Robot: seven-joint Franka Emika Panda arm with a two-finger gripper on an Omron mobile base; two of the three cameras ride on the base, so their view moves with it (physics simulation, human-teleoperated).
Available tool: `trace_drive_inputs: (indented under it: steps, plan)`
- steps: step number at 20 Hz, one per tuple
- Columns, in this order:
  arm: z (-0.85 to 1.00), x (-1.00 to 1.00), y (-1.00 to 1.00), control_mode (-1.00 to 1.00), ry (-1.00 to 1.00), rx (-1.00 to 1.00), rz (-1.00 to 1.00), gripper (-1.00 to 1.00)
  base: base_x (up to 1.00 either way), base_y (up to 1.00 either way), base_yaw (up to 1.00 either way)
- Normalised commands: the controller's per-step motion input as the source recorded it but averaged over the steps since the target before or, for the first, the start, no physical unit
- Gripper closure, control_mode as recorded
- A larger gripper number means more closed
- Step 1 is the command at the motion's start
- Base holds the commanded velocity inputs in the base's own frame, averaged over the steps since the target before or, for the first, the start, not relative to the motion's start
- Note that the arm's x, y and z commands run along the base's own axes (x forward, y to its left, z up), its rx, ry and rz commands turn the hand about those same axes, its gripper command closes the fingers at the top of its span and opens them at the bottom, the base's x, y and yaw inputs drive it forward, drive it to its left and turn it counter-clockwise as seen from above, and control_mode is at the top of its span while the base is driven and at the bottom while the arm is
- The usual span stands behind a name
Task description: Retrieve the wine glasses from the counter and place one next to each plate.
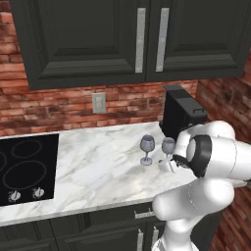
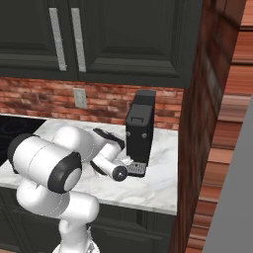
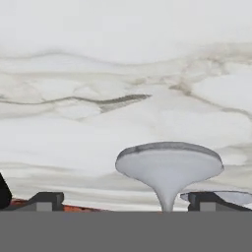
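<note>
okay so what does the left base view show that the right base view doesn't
Left base view alone: two wine glasses standing upright on the counter, the black cooktop with its knobs, and drawer fronts below. Right base view alone: the coffee machine's drip tray. Both: marble counter, black coffee machine, wall outlet, dark upper cabinets, brick backsplash, the white arm.

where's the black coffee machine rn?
The tall black coffee machine stands at the right end of the white marble counter, against the brick wall, just behind the two clear stemmed wine glasses; the right base view has it right of the arm.
</note>
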Motion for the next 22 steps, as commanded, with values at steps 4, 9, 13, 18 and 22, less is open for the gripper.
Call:
trace_drive_inputs:
  steps: [4, 9, 13, 18, 22]
  plan:
    - [-0.15, 0.25, 0.00, -1.00, 0.02, 0.02, 0.00, -1.00, 0.00, 0.00, 0.00]
    - [-0.06, 0.09, 0.02, -1.00, 0.01, 0.04, 0.00, -1.00, 0.00, 0.00, 0.00]
    - [-0.07, 0.07, 0.06, -1.00, 0.00, 0.05, 0.00, 1.00, 0.00, 0.00, 0.00]
    - [-0.08, 0.02, 0.00, -1.00, 0.00, 0.10, 0.00, 1.00, 0.00, 0.00, 0.00]
    - [0.00, -0.06, -0.02, -1.00, 0.00, 0.07, 0.00, 1.00, 0.00, 0.00, 0.00]
